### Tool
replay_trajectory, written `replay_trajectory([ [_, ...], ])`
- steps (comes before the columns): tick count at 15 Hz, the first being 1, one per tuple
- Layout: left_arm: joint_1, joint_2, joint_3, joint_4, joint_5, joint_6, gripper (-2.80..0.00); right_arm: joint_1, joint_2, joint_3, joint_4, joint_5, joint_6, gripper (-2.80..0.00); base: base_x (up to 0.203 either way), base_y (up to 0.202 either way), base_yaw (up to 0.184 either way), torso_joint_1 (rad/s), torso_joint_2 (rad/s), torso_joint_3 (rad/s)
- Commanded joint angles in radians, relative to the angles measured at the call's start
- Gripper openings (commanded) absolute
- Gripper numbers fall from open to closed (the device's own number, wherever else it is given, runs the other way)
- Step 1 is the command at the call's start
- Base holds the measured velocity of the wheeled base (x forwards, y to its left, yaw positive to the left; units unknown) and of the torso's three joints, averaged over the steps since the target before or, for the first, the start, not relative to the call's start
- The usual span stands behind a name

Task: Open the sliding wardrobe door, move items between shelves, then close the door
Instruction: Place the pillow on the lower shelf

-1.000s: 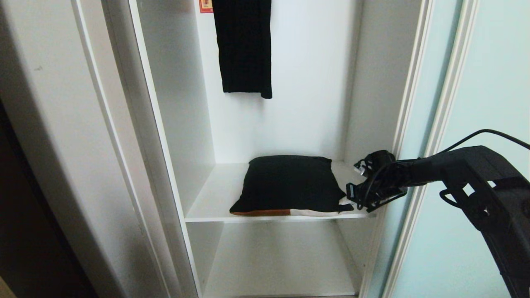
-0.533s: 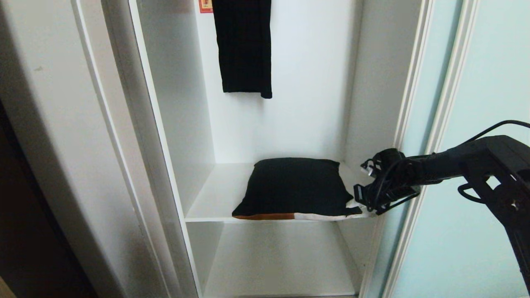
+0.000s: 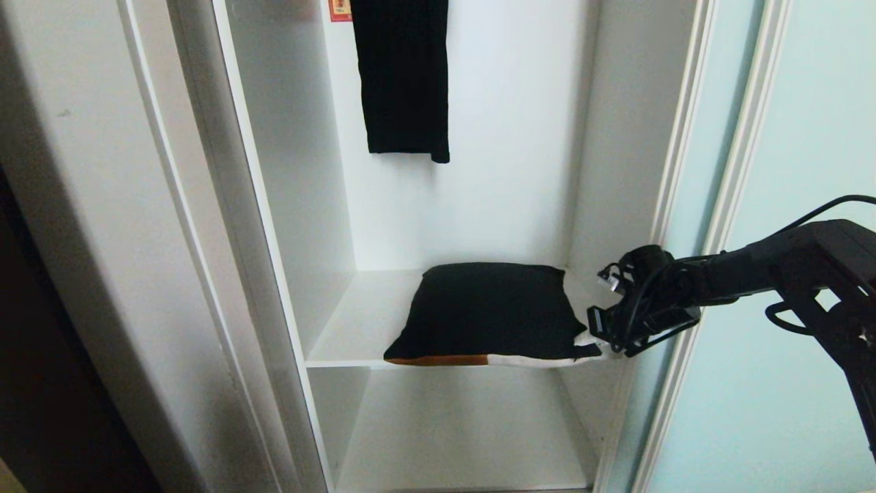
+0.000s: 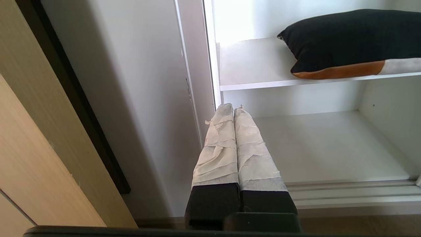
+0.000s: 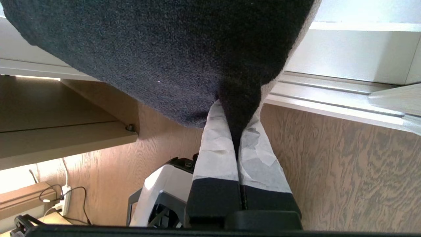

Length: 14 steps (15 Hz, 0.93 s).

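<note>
The left tool [image 4: 233, 110] hangs low before the wardrobe's bottom compartment, its taped fingers [image 4: 218, 148] pressed flat together and gripping nothing. Farther in, the right tool [image 3: 597, 342] reaches from 3 o'clock in the head view and is clenched on the near right corner of the black cushion [image 3: 489, 311]; in its own wrist view the taped fingers [image 5: 215, 148] pinch a dark point of fabric between them. The cushion is a soft black bundle with an orange strip and a white strip along its front edge. It lies on the upper shelf [image 3: 356, 329], toward the right side, its pinched corner drawn out to the shelf's front right end. The lower shelf [image 3: 452, 438] sits beneath. At 3 o'clock the sliding wardrobe door [image 3: 794, 171] stands slid aside, pale aqua. At 12 o'clock, deepest in, a black garment [image 3: 404, 75] hangs against the back wall
</note>
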Motion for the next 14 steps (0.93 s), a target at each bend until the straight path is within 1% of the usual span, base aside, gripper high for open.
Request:
replay_trajectory([
  [1,0.0,0.056,-0.056,0.02,0.001,0.0,-2.8,0.0,0.006,0.001,0.0,0.004,0.001,-2.8,0.0,0.0,0.0,0.0,0.0,0.0],
  [3,-0.004,0.221,-0.198,0.06,-0.012,-0.008,-2.8,0.0,0.012,0.004,-0.027,0.004,0.001,-2.8,0.0,0.0,0.0,0.0,0.0,0.0],
  [5,-0.01,0.45,-0.32,0.066,-0.048,-0.045,-2.8,0.003,0.021,0.004,-0.048,0.003,0.002,-2.8,0.0,0.0,0.0,0.0,0.0,0.0],
  [7,-0.014,0.709,-0.455,0.034,-0.095,-0.093,-2.8,0.005,0.024,0.006,-0.049,0.004,0.001,-2.8,0.0,0.0,0.0,0.0,0.0,0.0],
  [9,-0.022,0.97,-0.604,-0.001,-0.16,-0.126,-2.8,0.005,0.026,0.006,-0.062,0.004,-0.001,-2.8,0.0,0.0,0.0,0.0,0.0,0.0],
  [11,-0.064,1.202,-0.736,-0.021,-0.217,-0.148,-2.8,0.002,0.021,0.006,-0.079,0.003,-0.001,-2.8,0.0,0.0,0.0,0.0,0.0,0.0],
  [14,-0.16,1.517,-0.889,-0.044,-0.271,-0.168,-2.8,-0.001,0.021,0.004,-0.095,0.001,-0.002,-2.8,0.0,0.0,0.0,0.0,0.0,0.0],
])
